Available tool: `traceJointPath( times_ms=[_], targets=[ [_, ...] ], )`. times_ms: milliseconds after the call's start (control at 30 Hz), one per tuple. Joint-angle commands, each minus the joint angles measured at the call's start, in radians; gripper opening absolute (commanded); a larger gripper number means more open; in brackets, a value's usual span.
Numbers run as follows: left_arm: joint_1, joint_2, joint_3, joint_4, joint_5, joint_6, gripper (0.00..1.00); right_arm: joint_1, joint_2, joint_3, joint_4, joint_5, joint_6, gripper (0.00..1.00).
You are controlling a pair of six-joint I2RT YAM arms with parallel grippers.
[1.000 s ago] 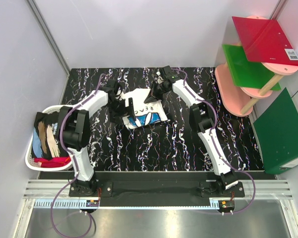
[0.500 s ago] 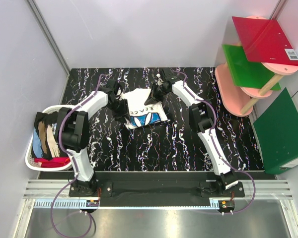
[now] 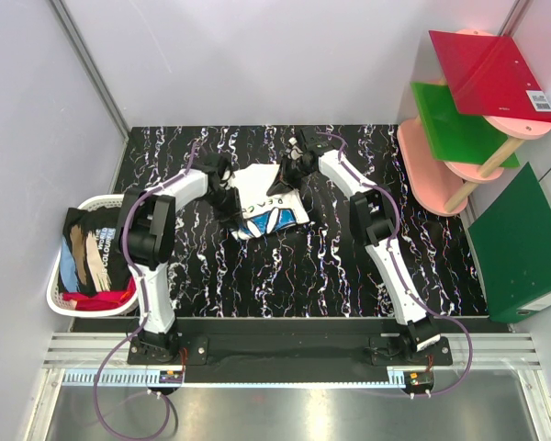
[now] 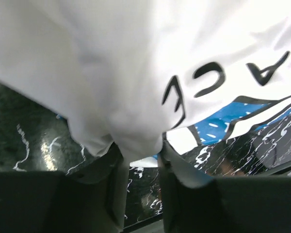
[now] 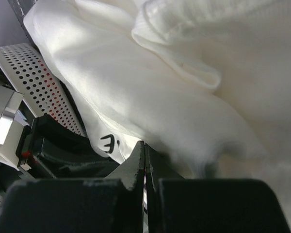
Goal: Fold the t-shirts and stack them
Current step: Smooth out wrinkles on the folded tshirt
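Note:
A cream-white t-shirt (image 3: 268, 204) with dark lettering and a blue print lies partly folded on the black marbled table (image 3: 303, 266). My left gripper (image 3: 224, 190) is at its left edge. In the left wrist view a bunch of the white cloth (image 4: 136, 97) sits pinched between the tips of the left gripper (image 4: 139, 148). My right gripper (image 3: 292, 168) is at the shirt's far right corner. In the right wrist view the right gripper (image 5: 145, 144) has its jaws pressed together with the cloth (image 5: 184, 97) caught at their tips.
A white basket (image 3: 60, 276) at the left edge holds more t-shirts, one black with tan streaks (image 3: 90, 253) and one red (image 3: 106, 299). A pink stand (image 3: 441, 170) with a red board (image 3: 491, 73) and a green board (image 3: 459, 124) is at the right, above a big green board (image 3: 523, 243).
The left gripper has closed from wide open onto the shirt's left edge, and the left arm's elbow swung slightly inward. The right gripper has stayed at the far corner.

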Motion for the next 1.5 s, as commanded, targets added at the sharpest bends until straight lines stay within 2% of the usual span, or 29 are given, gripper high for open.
traceJointPath(
  times_ms=[0,300,633,833,867,933,967,1000,1033,1200,1267,1300,1333,1367,1467],
  targets=[
    [-0.005,0.018,0.072,0.051,0.011,-0.008,0.00,-0.006,-0.009,-0.012,0.000,-0.018,-0.023,0.00],
    [-0.005,-0.066,0.063,-0.030,0.019,-0.031,0.00,-0.012,-0.013,-0.028,0.000,-0.024,-0.030,0.00],
    [-0.005,-0.112,0.055,-0.247,-0.049,-0.019,0.00,-0.014,-0.007,-0.041,-0.002,-0.027,-0.033,0.00],
    [-0.006,-0.052,0.018,-0.355,-0.047,0.012,0.02,-0.014,-0.007,-0.042,-0.003,-0.032,-0.035,0.00],
    [-0.006,-0.048,0.012,-0.361,-0.050,0.016,0.20,-0.014,-0.006,-0.043,-0.002,-0.033,-0.033,0.00],
    [-0.006,-0.052,0.003,-0.372,-0.063,0.021,0.46,-0.014,-0.010,-0.043,-0.002,-0.033,-0.038,0.00],
    [-0.006,-0.061,0.003,-0.373,-0.070,0.023,0.63,-0.014,-0.013,-0.046,-0.003,-0.033,-0.038,0.00],
    [-0.006,-0.086,0.011,-0.375,-0.092,0.023,0.88,-0.012,-0.018,-0.046,-0.005,-0.033,-0.041,0.00],
    [-0.006,-0.099,0.017,-0.381,-0.103,0.024,0.99,-0.014,-0.021,-0.049,-0.005,-0.035,-0.045,0.00],
    [-0.008,-0.199,0.089,-0.373,-0.120,0.024,0.99,-0.018,-0.062,-0.054,-0.003,-0.030,-0.056,0.00],
    [-0.008,-0.218,0.110,-0.344,-0.107,0.017,0.80,-0.020,-0.076,-0.049,-0.003,-0.029,-0.059,0.00],
    [-0.008,-0.225,0.136,-0.321,-0.095,0.010,0.62,-0.024,-0.084,-0.049,-0.005,-0.029,-0.058,0.00],
    [-0.008,-0.224,0.149,-0.309,-0.083,-0.005,0.10,-0.026,-0.085,-0.048,-0.005,-0.030,-0.059,0.00],
    [-0.006,-0.209,0.164,-0.298,-0.069,-0.011,0.00,-0.027,-0.088,-0.048,-0.005,-0.026,-0.058,0.00],
    [-0.008,-0.138,0.199,-0.223,0.012,-0.040,0.00,-0.038,-0.089,-0.051,-0.005,-0.019,-0.058,0.00]
  ],
)
